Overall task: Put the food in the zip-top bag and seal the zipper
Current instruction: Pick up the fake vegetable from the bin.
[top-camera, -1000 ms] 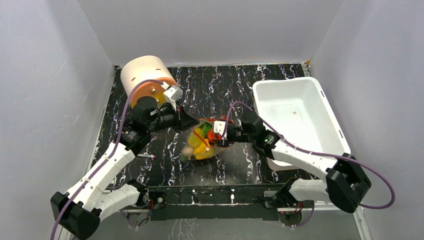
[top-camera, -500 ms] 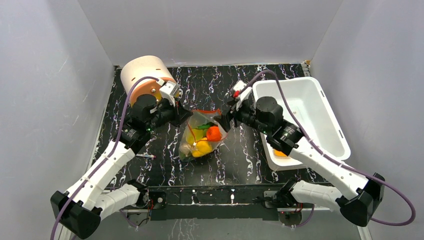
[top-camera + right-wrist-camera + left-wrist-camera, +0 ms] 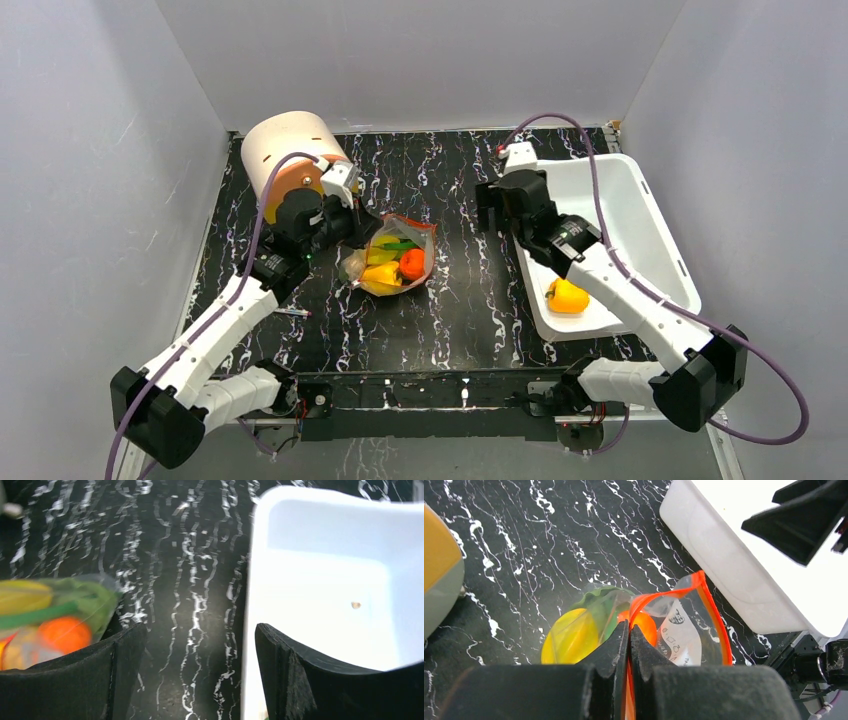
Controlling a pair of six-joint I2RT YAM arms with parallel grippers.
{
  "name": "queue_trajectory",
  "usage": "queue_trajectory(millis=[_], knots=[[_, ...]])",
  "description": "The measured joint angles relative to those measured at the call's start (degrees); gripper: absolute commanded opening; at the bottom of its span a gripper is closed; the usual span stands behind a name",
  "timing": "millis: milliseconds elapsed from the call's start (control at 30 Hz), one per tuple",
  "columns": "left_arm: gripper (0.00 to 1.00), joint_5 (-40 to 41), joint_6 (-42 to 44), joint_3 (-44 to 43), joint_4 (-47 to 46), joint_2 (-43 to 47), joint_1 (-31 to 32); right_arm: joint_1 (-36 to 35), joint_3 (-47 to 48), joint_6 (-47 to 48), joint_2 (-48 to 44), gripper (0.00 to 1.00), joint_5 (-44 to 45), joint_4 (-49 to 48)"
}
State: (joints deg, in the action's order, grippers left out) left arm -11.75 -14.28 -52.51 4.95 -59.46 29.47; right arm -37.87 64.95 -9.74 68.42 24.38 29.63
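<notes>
A white tub [image 3: 610, 215] on the black tabletop [image 3: 460, 300] holds one yellow bell pepper [image 3: 567, 296] at its near end. Left of the tub rests the zip-top bag [image 3: 395, 255], food [image 3: 411, 264] inside, the left hand [image 3: 629, 625] pinched tight on its zipper [image 3: 717, 625]. The right hand [image 3: 200, 630] gapes empty over the tub's far left rim. Far left of the tub stands a tan cylinder [image 3: 285, 145].

Black white-veined marble tabletop [image 3: 460, 180], plain pale grey walls [image 3: 420, 60]

Left fingers [image 3: 610, 652] pinched together, right fingers [image 3: 120, 662] apart
</notes>
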Motion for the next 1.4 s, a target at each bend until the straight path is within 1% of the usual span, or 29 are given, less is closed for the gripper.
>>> queue_trajectory(millis=[100,200,400,533,667,800,900,1133,1400], knots=[[0.0,0.6,-1.7,1.1,-0.6,-0.6,0.0,5.6,-0.1,-2.9,0.6,0.71,-0.2,1.8],[0.0,1.4,-2.9,-0.1,0.1,-2.6,0.0,11.2,0.9,-6.3,1.5,0.71,-0.7,4.4],[0.0,1.0,-3.1,-8.6,6.7,-11.4,0.0,18.9,5.0,-14.3,5.1,0.74,-4.9,12.2],[0.0,-0.3,-2.9,-10.2,8.2,-13.9,0.0,23.4,5.1,-22.2,5.3,0.8,-7.6,18.0],[0.0,-2.0,-2.9,-10.2,8.2,-13.9,0.0,26.5,4.0,-27.5,5.0,0.86,-8.3,21.9],[0.0,-3.1,-3.0,-10.7,8.8,-14.0,0.0,29.0,0.5,-30.2,3.8,0.94,-8.5,25.8],[0.0,-3.3,-3.1,-11.4,8.8,-14.1,0.0,30.9,-1.2,-31.6,2.7,0.97,-8.3,28.2],[0.0,-4.3,-2.9,-12.0,8.8,-14.2,0.0,35.5,-4.3,-32.9,1.2,0.98,-8.1,30.3],[0.0,-4.9,-2.9,-14.2,8.8,-15.7,0.0,36.8,-11.3,-32.7,-1.9,0.98,-7.9,30.2]])
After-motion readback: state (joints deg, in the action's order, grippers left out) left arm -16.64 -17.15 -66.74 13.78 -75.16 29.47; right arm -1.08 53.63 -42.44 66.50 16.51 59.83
